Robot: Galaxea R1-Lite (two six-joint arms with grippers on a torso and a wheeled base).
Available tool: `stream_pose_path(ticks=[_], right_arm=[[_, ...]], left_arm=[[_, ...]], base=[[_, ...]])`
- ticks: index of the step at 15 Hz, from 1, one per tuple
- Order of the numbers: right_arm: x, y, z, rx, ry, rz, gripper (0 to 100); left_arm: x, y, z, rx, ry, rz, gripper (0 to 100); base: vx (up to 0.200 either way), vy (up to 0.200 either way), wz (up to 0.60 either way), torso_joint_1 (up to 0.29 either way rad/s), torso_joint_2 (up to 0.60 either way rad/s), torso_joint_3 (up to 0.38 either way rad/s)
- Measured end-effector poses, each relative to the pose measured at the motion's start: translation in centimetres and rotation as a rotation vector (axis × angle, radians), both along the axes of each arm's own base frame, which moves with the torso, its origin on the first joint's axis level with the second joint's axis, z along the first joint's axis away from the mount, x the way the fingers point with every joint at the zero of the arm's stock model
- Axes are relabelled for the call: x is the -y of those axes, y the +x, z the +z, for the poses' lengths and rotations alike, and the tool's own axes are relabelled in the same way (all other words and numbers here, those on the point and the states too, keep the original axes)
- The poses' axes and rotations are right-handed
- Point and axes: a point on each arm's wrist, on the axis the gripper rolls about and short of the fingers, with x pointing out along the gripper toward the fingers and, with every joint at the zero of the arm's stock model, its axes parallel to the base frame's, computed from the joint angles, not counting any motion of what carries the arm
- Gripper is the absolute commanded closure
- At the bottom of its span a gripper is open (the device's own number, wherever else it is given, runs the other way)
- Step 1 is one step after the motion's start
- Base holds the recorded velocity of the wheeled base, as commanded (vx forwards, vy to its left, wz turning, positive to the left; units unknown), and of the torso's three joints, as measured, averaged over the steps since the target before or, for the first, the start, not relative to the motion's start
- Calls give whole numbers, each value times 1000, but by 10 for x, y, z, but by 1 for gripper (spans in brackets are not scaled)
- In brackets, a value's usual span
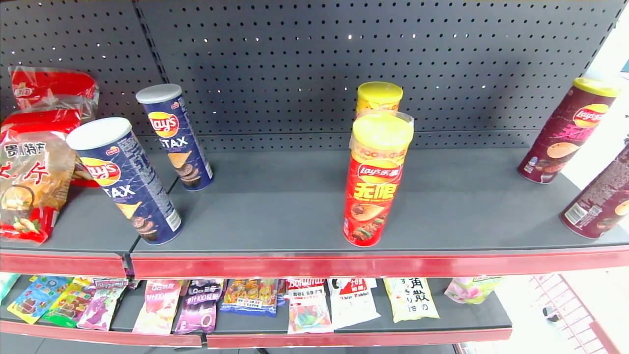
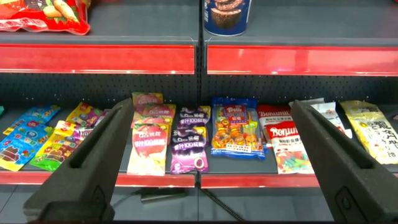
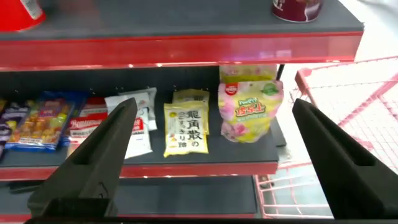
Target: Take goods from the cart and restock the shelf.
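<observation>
The grey shelf [image 1: 295, 196] with a red front strip holds upright chip cans: two blue ones [image 1: 128, 182] [image 1: 176, 136] at the left, a red one [image 1: 374, 179] with a yellow one [image 1: 378, 98] behind it in the middle, and two maroon ones [image 1: 565, 132] [image 1: 602, 196] at the right. My left gripper [image 2: 208, 162] is open with nothing between its fingers, facing the lower shelf of snack bags [image 2: 186, 143]. My right gripper [image 3: 214, 162] is open too, also with nothing in it, facing the lower shelf's right end [image 3: 249, 146]. Part of the pink wire cart [image 3: 348, 99] shows to the right of the shelf.
Red snack bags [image 1: 34, 162] stand at the upper shelf's far left. The lower shelf [image 1: 442, 319] carries a row of several flat candy and snack packets [image 1: 250, 295]. A pegboard back panel [image 1: 314, 64] closes the shelf behind. Wide free gaps lie between the can groups.
</observation>
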Motion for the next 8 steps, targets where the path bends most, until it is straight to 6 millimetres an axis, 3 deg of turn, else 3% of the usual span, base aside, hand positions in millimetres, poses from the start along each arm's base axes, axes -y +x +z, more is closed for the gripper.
stream_pose_path(ticks=[8], right_arm=[[0, -3, -7, 22, -11, -18, 0]], left_arm=[[0, 0, 0, 0, 0, 0, 0]], base=[[0, 0, 0, 0, 0, 0]])
